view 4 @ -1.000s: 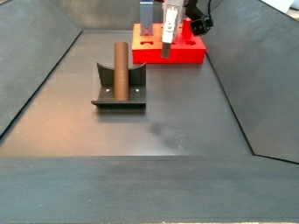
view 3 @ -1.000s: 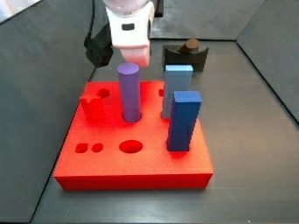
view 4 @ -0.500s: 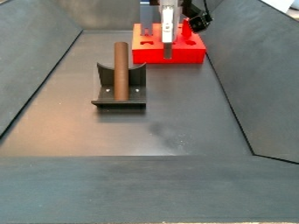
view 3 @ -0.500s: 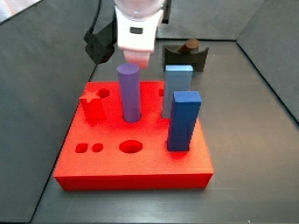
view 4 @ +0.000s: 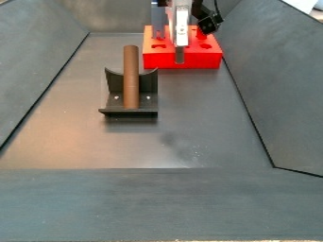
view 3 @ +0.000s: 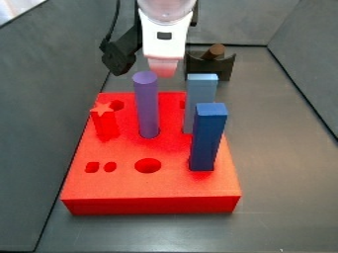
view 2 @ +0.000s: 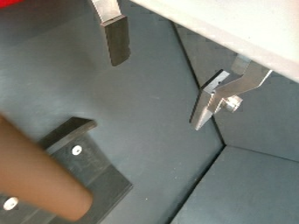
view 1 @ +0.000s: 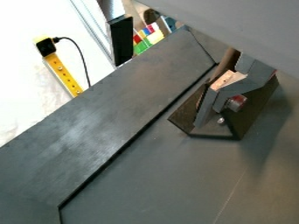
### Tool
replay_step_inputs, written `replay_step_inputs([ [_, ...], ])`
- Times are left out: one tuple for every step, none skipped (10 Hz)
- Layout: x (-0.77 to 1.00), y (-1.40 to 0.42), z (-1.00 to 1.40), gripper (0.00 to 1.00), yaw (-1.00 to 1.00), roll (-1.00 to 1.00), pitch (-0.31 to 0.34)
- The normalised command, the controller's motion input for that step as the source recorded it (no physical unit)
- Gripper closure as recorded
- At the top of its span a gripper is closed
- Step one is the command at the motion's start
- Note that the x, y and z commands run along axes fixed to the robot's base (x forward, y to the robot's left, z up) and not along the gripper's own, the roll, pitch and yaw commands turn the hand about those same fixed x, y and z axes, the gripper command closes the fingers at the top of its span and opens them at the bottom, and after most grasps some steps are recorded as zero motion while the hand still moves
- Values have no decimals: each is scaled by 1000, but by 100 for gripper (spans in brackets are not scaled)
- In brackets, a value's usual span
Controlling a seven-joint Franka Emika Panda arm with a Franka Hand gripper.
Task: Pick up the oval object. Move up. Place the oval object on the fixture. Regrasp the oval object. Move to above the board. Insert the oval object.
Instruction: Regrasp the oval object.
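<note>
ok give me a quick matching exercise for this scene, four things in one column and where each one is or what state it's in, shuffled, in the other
Things:
1. oval object
2. gripper
3. purple cylinder
4. fixture

States or places:
A. standing upright in the red board
B. open, holding nothing, above the board's far side
C. on the floor, apart from the board
D. brown, lying tilted on the fixture

Pairs: 1-D, 2-B, 3-A, 4-C

White pincer (view 3: pixel 164 67) housing, silver fingers (view 2: pixel 114 35), seemingly black cable.
</note>
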Motion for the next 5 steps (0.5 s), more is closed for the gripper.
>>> replay_step_inputs([
  [1000, -20, -6, 0, 125, 117, -64],
  [1000, -19, -28, 0, 72, 129, -46],
  [1000, -21, -27, 0, 40, 133, -39],
  [1000, -20, -29, 0, 17, 126, -32],
  [1000, -19, -32, 0, 5, 120, -24],
])
